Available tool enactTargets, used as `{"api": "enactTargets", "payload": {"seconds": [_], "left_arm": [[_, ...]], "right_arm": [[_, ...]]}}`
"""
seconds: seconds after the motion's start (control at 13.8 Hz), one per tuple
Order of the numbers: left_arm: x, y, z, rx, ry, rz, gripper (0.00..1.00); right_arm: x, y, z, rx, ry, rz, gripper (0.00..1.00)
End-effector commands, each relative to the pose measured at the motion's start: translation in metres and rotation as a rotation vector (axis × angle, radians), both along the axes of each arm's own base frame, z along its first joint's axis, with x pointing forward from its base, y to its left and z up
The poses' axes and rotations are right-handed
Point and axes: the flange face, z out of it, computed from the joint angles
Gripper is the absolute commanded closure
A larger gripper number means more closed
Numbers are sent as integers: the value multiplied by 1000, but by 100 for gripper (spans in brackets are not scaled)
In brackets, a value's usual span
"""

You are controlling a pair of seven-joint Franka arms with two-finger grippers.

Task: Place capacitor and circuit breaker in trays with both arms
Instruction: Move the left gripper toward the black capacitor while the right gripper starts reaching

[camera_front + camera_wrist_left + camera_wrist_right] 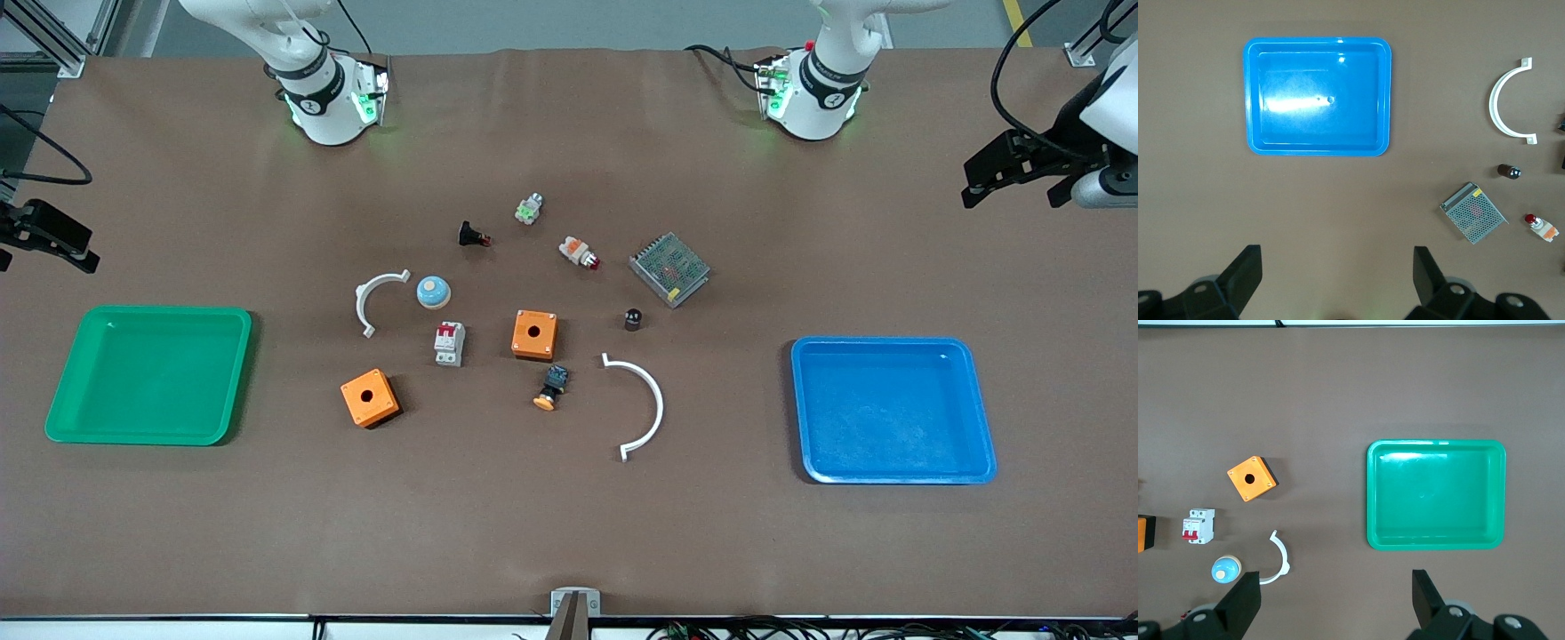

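Observation:
The capacitor [632, 319], a tiny black cylinder, stands on the brown table beside the metal mesh box; it also shows in the left wrist view [1509, 171]. The circuit breaker [449, 343], white-grey with red levers, lies beside an orange box with a hole [534, 334]; it also shows in the right wrist view [1198, 525]. My left gripper [1013, 191] [1337, 257] is open and empty, raised at the left arm's end of the table. My right gripper [46, 249] [1337, 580] is open and empty, raised at the right arm's end.
A blue tray [978, 444] lies toward the left arm's end, a green tray [80, 418] toward the right arm's. Mid-table: mesh box [669, 268], second orange box [369, 397], two white arcs [647, 418] [366, 298], blue dome [433, 292], several buttons and lamps.

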Motion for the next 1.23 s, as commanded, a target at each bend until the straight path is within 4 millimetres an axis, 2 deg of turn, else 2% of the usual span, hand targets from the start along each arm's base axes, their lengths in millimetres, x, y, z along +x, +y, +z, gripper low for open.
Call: {"api": "enactTargets", "payload": {"seconds": [0.0, 0.22, 0.44, 0.58, 0.8, 0.94, 1.02, 1.16], "left_arm": [[1, -2, 4, -13, 7, -15, 0], [1, -4, 4, -14, 7, -15, 0], [21, -33, -28, -7, 38, -52, 0], [36, -60, -54, -14, 29, -44, 0], [50, -116, -94, -30, 45, 22, 0], [58, -149, -132, -45, 67, 55, 1], [59, -163, -151, -53, 73, 81, 5], [59, -202, -187, -61, 101, 115, 10]], "right_arm": [[2, -2, 6, 8, -8, -8, 0], [1, -2, 7, 7, -10, -8, 0], [2, -3, 6, 5, -10, -10, 0], [1, -6, 6, -3, -8, -12, 0], [1, -5, 3, 1, 4, -11, 0], [4, 2, -4, 5, 21, -1, 0], [6, 6, -9, 10, 33, 6, 0], [8, 26, -14, 3, 49, 38, 0]]}}
